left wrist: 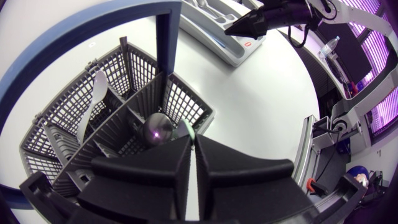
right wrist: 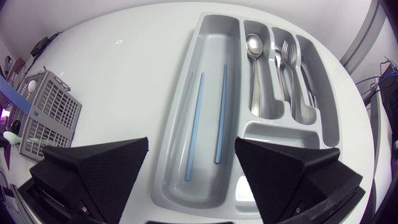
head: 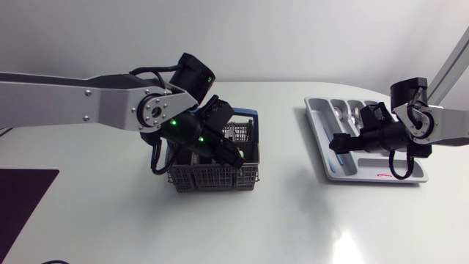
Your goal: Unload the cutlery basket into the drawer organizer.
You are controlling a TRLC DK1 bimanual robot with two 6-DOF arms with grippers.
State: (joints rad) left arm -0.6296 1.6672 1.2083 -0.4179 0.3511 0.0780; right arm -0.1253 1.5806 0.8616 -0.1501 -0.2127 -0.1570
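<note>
The grey mesh cutlery basket [head: 212, 177] with its blue handle [left wrist: 168, 37] stands left of centre. My left gripper [head: 231, 155] reaches down into it, and the fingers [left wrist: 193, 140] are shut on the tip of a pale green utensil handle [left wrist: 191, 130]. A dark round metal utensil end [left wrist: 157, 129] sits just beside that handle, and a white spoon [left wrist: 93, 102] leans in a farther compartment. My right gripper [head: 338, 143] hovers open and empty over the grey drawer organizer [head: 381, 176]. Beneath its spread fingers [right wrist: 191, 144] lie two blue chopsticks [right wrist: 194, 124] in the long compartment.
The organizer's [right wrist: 208, 81] narrower slots hold a metal spoon [right wrist: 254, 46], forks [right wrist: 285, 53] and knives [right wrist: 308, 68]. Bare white table separates basket and organizer. A dark mat [head: 22, 198] lies at the front left edge.
</note>
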